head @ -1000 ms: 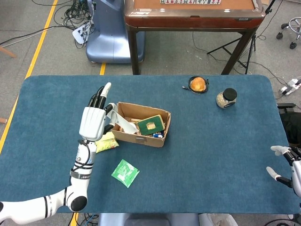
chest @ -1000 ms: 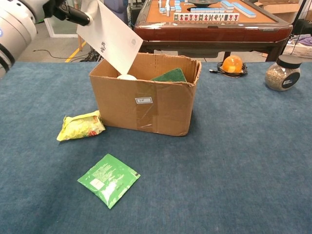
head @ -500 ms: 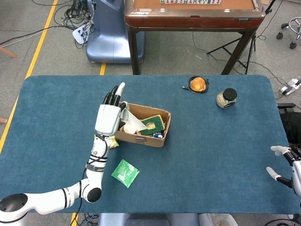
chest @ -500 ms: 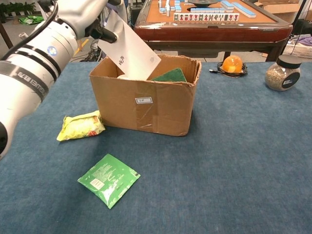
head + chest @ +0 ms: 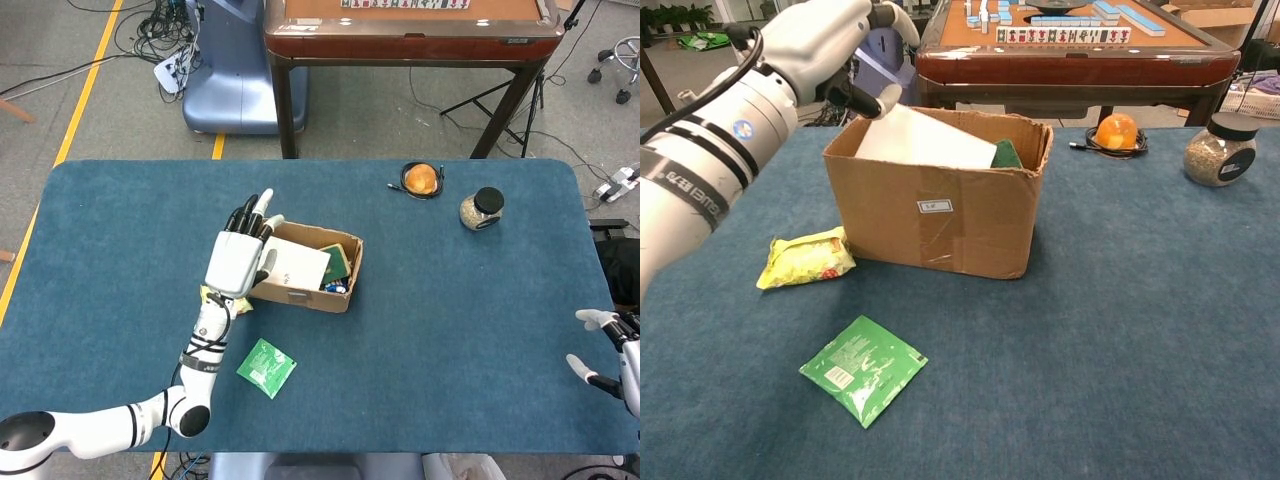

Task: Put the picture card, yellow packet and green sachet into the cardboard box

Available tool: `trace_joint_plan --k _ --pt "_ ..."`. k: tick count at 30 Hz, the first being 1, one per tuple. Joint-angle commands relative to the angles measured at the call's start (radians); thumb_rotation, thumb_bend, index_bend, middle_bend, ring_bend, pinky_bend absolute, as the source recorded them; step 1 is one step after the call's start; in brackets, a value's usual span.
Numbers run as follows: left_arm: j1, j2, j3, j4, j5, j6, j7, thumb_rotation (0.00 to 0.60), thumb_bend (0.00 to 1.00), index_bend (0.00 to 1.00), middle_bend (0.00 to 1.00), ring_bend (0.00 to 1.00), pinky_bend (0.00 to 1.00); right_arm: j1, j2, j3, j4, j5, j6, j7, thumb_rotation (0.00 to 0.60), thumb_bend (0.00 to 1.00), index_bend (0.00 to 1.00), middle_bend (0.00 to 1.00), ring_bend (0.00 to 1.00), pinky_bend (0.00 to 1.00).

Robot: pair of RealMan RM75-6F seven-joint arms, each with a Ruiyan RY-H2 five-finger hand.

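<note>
Since the cardboard box (image 5: 940, 205) is the goal, everything is placed relative to it, nearest the robot first. The green sachet (image 5: 863, 368) lies flat on the desk (image 5: 1120, 330), well in front of the box and a bit to its left, untouched; prob. the last or second item to go. The yellow packet (image 5: 806, 258) sits just beside the box's front-left corner, near its wall, also not yet picked up. Both are on the left arm's side, so that arm looks like the sensible one for them.

At the box itself: the picture card (image 5: 925, 142) lies tilted inside, its white face up, resting across the contents and the top opening w/ a green item (image 5: 1007, 153) poking out beside it at the far-right corner. The left hand (image 5: 835, 45) hangs over the box's left rim, fingers spread, and the chest view shows nothing pinched in it; I judge the card is released, so step one looks done. Card sits high, so it may need to settle lower.

The right hand (image 5: 610, 352) hovers over the desk edge, well right of the box, fingers apart and holding nothing, idle.

Beyond the box, to its right: an orange ball (image 5: 1116, 131) and a jar (image 5: 1218, 148), not task items.
</note>
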Motion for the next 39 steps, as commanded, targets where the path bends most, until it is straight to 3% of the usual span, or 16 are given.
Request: trace_joint_plan --k 1,5,8,19,26,39 --pt "0.008 0.012 0.009 -0.019 0.01 0.011 -0.002 0.6 0.32 0.13 0.0 0.0 0.17 0.001 -0.001 0.0 -0.001 0.001 -0.002 -0.002 0.6 0.05 0.39 0.48 0.36 0.42" --pt "0.026 0.032 0.026 -0.055 0.024 0.033 -0.001 0.6 0.31 0.11 0.0 0.0 0.17 0.002 -0.001 0.0 -0.001 0.002 -0.004 -0.004 0.6 0.05 0.39 0.48 0.36 0.42" --pt "0.053 0.056 0.051 -0.096 0.031 0.053 0.02 0.6 0.31 0.16 0.0 0.0 0.17 0.002 -0.001 0.0 0.0 0.002 -0.003 -0.002 0.6 0.05 0.39 0.48 0.36 0.42" --pt "0.175 0.186 0.199 -0.297 0.09 0.111 0.109 0.6 0.31 0.32 0.0 0.0 0.16 -0.001 -0.002 0.004 -0.001 0.011 0.001 -0.004 0.6 0.05 0.39 0.48 0.36 0.42" --pt "0.25 0.269 0.263 -0.411 0.123 0.155 0.153 0.6 0.31 0.33 0.0 0.0 0.16 -0.006 0.002 0.008 -0.002 0.017 0.012 0.007 0.6 0.05 0.39 0.48 0.36 0.42" --pt "0.329 0.358 0.248 -0.479 -0.029 0.142 0.159 0.6 0.29 0.24 0.0 0.0 0.15 -0.007 0.001 0.009 -0.002 0.018 0.011 0.003 0.6 0.05 0.39 0.48 0.36 0.42"
